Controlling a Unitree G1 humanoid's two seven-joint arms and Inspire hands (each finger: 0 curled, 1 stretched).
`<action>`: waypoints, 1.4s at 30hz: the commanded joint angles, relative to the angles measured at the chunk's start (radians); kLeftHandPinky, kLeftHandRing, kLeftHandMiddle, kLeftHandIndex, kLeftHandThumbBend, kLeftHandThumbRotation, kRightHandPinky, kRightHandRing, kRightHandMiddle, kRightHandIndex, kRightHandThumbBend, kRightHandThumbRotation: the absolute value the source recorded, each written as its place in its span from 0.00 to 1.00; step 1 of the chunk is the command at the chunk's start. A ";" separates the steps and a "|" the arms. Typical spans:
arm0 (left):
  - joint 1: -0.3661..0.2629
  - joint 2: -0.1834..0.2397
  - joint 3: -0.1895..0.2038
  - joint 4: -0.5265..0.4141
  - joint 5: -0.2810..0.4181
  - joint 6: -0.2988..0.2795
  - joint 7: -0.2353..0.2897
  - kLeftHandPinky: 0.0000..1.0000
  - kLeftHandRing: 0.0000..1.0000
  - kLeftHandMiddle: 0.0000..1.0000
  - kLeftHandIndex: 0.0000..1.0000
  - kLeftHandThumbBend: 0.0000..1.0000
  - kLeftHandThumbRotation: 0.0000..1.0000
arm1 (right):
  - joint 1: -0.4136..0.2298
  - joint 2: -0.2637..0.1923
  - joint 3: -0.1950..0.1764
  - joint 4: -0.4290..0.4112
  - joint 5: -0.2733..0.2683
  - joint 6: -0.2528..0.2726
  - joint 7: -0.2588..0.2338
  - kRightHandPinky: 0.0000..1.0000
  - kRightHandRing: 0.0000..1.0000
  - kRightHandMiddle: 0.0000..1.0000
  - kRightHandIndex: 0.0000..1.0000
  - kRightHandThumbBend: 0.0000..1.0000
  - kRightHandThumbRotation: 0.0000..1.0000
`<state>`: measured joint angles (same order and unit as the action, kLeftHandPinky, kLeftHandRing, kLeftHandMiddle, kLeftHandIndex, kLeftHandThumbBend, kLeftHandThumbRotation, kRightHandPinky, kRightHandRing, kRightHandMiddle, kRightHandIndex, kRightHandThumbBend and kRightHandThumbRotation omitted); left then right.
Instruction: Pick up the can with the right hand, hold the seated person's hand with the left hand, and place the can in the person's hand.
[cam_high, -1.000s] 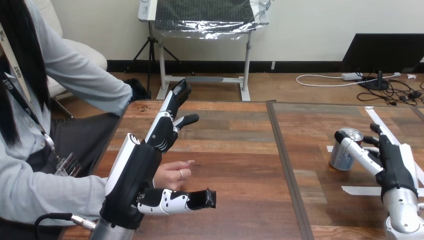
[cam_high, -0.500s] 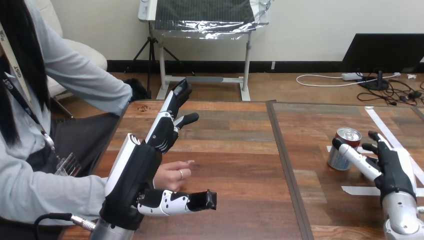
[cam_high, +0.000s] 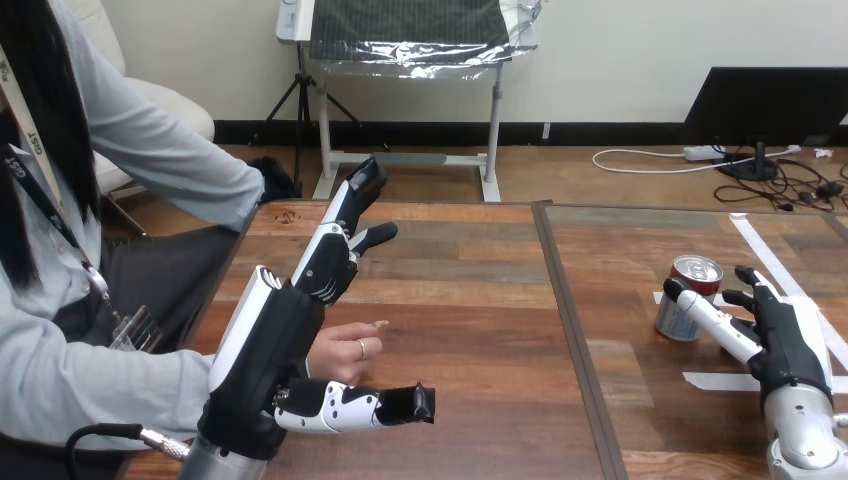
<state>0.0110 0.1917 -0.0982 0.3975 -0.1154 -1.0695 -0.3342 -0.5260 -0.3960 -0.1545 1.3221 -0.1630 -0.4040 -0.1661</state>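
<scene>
The can (cam_high: 686, 300), silver with a red top, stands upright on the table's right part. My right hand (cam_high: 785, 340) is just right of it and open. Its thumb (cam_high: 700, 310) lies along the can's near side and its fingers (cam_high: 752, 282) reach past the can's right side without closing on it. At the left my left hand (cam_high: 270, 345) is open, edge-on, fingers (cam_high: 335, 245) straight and pointing away, thumb (cam_high: 360, 402) stretched out to the right. The person's hand (cam_high: 350, 350) rests on the table, seen in the gap between them, well below my palm; nothing is curled round it.
A dark seam (cam_high: 565, 310) splits the wooden table into left and right parts. White tape strips (cam_high: 715, 381) mark the wood around the can. The person's grey sleeve (cam_high: 100, 385) comes in from the left edge.
My right hand has come down a little, so more of the can shows. The can, my left hand and the person's hand have stayed put.
</scene>
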 joint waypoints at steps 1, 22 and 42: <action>-0.023 0.010 0.012 -0.053 -0.017 -0.017 -0.003 0.89 1.00 1.00 1.00 1.00 0.52 | -0.085 0.007 0.024 0.000 -0.015 0.009 0.004 0.67 0.75 0.87 0.94 1.00 0.63; -0.018 0.017 0.013 -0.068 -0.024 -0.021 -0.015 0.90 1.00 1.00 1.00 1.00 0.52 | -0.102 0.016 0.049 0.003 -0.035 0.020 -0.002 0.64 0.73 0.86 0.94 1.00 0.64; -0.014 0.023 0.008 -0.082 -0.059 -0.012 -0.043 0.91 1.00 1.00 1.00 1.00 0.51 | -0.126 0.024 0.055 0.002 -0.039 0.020 0.002 0.66 0.77 0.87 0.94 1.00 0.64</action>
<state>0.0251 0.1984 -0.0985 0.3652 -0.1511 -1.0746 -0.3695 -0.5553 -0.3865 -0.1121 1.3302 -0.1981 -0.3885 -0.1660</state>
